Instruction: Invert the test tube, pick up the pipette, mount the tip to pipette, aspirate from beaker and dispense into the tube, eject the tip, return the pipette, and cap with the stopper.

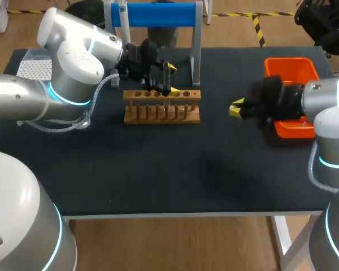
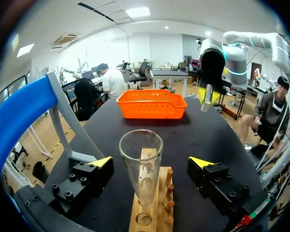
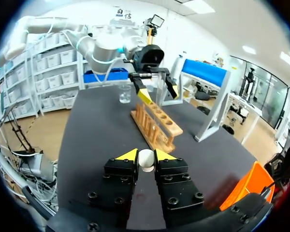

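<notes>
Standing mouth-up in a hole of the wooden rack [image 1: 161, 112], the test tube [image 2: 140, 145] sits between the fingers of the left claw [image 2: 151, 162]. The fingers are spread wide and clear of the glass on both sides. The rack lies near the far edge of the tabletop [image 1: 158, 169], about mid-width. Judgement: the tube is upright and open to receive the stopper, so the inversion looks done and capping with the stopper comes next. The right claw [image 3: 146, 155] is toward the right edge, just beside the orange basket [image 1: 291, 70]. It is pinched narrow on the white stopper [image 3: 146, 161]. It is on the move, probably to bring the cap to the tube. The beaker [image 3: 125, 94] stands past the rack, on the left arm's side.
</notes>
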